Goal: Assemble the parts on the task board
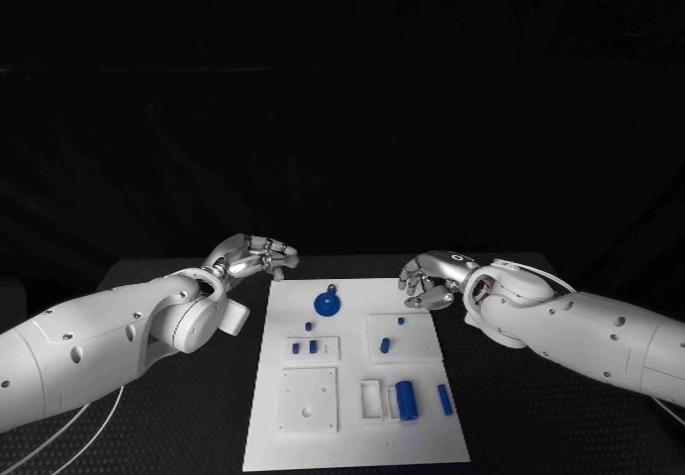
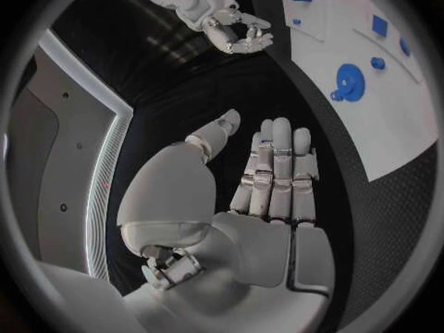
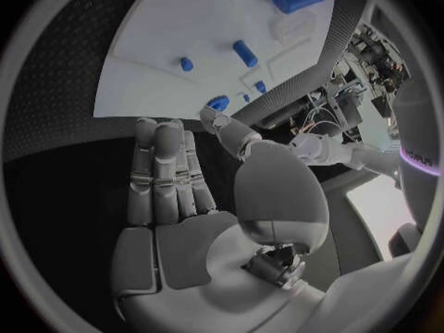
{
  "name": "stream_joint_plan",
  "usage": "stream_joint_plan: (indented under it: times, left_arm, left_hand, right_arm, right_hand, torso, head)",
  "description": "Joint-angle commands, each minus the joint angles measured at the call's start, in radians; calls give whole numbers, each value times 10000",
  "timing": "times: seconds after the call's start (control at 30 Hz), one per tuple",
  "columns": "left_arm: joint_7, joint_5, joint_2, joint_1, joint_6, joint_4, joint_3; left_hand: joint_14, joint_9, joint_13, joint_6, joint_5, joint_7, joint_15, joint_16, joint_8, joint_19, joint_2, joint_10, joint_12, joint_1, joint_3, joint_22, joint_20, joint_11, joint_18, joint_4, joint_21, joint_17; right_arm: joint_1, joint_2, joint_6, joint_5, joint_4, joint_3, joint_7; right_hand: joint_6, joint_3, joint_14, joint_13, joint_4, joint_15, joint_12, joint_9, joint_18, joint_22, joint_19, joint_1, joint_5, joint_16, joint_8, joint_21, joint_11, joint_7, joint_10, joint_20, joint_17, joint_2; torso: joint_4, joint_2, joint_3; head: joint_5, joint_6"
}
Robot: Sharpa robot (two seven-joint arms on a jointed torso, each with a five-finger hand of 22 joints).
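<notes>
The white task board (image 1: 357, 435) lies in the middle of the black table. Near its far end sits a round blue part with a tab (image 1: 329, 302); several small blue pieces (image 1: 385, 344) stand further down, and a larger blue cylinder (image 1: 407, 400) with a slim blue piece (image 1: 444, 399) lies near the front right. My left hand (image 1: 254, 257) hovers off the board's far left corner, fingers partly curled and holding nothing (image 2: 268, 177). My right hand (image 1: 433, 280) hangs by the far right edge, also without anything in it (image 3: 176, 177).
Raised white square blocks (image 1: 309, 399) sit on the board's front left. Black table surface (image 1: 542, 416) flanks the board on both sides. In the left wrist view the right hand (image 2: 231, 26) appears to the left of the board (image 2: 407, 118) and the round blue part (image 2: 348, 81).
</notes>
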Motion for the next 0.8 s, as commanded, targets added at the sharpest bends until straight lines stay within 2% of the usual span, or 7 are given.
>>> stream_joint_plan:
  times: [0.03, 0.2, 0.43, 0.73, 0.8]
  left_arm:
    - [543, 675, -33, 11, 226, 198, 8]
    - [570, 714, -52, 11, 188, 297, 7]
    - [608, 820, -28, 11, 109, 326, 7]
    - [603, 851, -40, 11, 150, 374, 7]
    - [603, 854, -46, 11, 168, 378, 7]
  left_hand:
    - [-30, -16, -13, -45, 37, -7, 19, -67, 55, -48, 1, -76, -34, -86, -42, -13, -58, 16, -72, -43, -63, -12]
    - [-18, -32, -24, -80, 40, 17, 36, -122, 50, -45, 3, -100, -51, -105, -66, -18, -45, 46, -74, -65, -92, -18]
    - [0, -49, -41, -117, 42, 36, 51, -172, 45, -36, 2, -148, -77, -134, -91, -21, -31, 70, -71, -80, -122, -18]
    - [10, -56, -51, -125, 50, 46, 61, -204, 53, -25, 17, -174, -87, -162, -103, -22, -22, 82, -67, -76, -140, -16]
    - [12, -57, -52, -126, 51, 47, 62, -208, 54, -24, 18, -176, -88, -166, -105, -23, -21, 83, -67, -75, -142, -16]
  right_arm:
    - [-133, 30, 42, -1504, 61, -47, -340]
    - [-274, 124, 14, -1765, 31, -75, -431]
    - [-346, 304, -33, -2166, -69, -294, -624]
    - [-402, 443, -35, -2656, -279, -360, -862]
    - [-414, 468, -50, -2720, -317, -378, -880]
  right_hand:
    - [67, 83, -79, 21, 22, 38, -126, 18, 207, 117, 175, -1, -62, 348, -53, 161, 28, -19, 64, -93, 218, -145]
    - [20, 174, -118, -7, 73, 124, -502, 25, 207, 329, 354, -48, -128, 920, -116, 406, 116, 1, -54, -235, 513, -244]
    - [35, 263, -150, -14, 88, 151, -675, 42, 207, 412, 426, -10, -206, 1177, -125, 490, 144, -4, -29, -296, 605, -255]
    - [106, 781, -222, 12, 263, 143, -864, 70, 207, 474, 462, 164, -704, 1383, -126, 515, 135, -30, 124, -319, 597, -386]
    - [116, 853, -230, 16, 290, 143, -892, 73, 207, 484, 467, 177, -753, 1404, -127, 519, 134, -33, 143, -321, 588, -412]
  torso:
    - [9, 17, -13]
    - [17, 19, -24]
    - [24, 16, -41]
    - [30, 16, -50]
    - [23, 16, -40]
  head:
    - [-102, -37]
    - [-100, -50]
    - [-50, -94]
    - [-24, -121]
    - [-13, -129]
